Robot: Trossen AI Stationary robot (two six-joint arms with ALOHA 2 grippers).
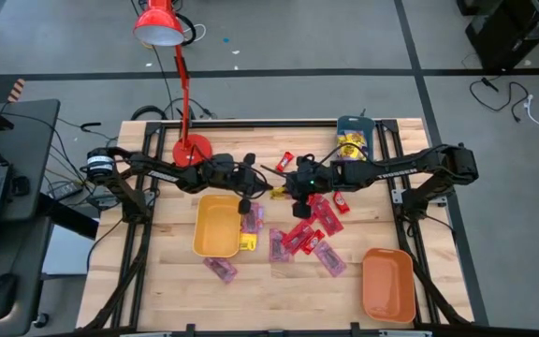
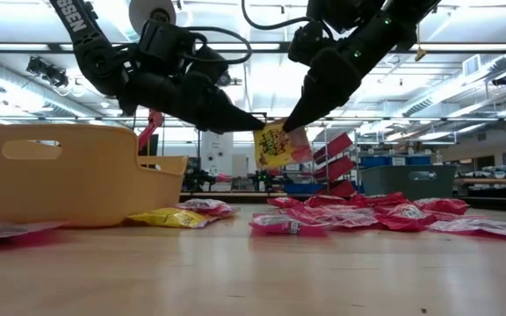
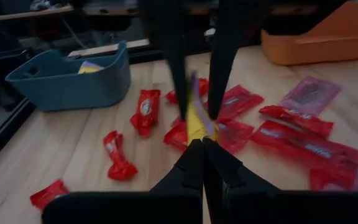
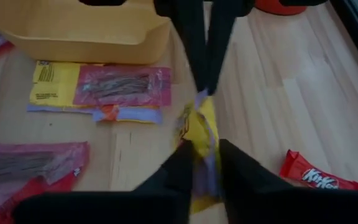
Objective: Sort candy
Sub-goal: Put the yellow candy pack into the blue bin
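Observation:
A yellow candy packet (image 2: 278, 146) with dark print hangs in the air over the middle of the table, between my two grippers. My left gripper (image 2: 258, 128) reaches in from the table's left and is shut on it. My right gripper (image 2: 293, 124) comes from the right, its fingers closed on the same packet (image 4: 201, 127). In the high view the two grippers (image 1: 268, 190) (image 1: 290, 184) meet tip to tip. Red and pinkish-purple candy (image 1: 309, 234) lies scattered flat on the wood below. My left gripper pinches the packet's edge (image 3: 197, 132) between its two fingertips. The fingers come nearly level from the table's left. The packet hangs below them, clear of the table. My right gripper pinches the packet's opposite edge (image 4: 204, 149) between its two fingers (image 4: 180, 163). The fingers slant down from the table's right. The packet stays lifted clear, hanging from both holds.
A yellow tray (image 1: 217, 226) stands left of centre with packets (image 4: 98, 87) lying beside its wall. An orange tray (image 1: 387, 284) sits at the near right, a teal tray (image 3: 73, 78) at the far side. A red lamp (image 1: 183, 103) rises at the far left.

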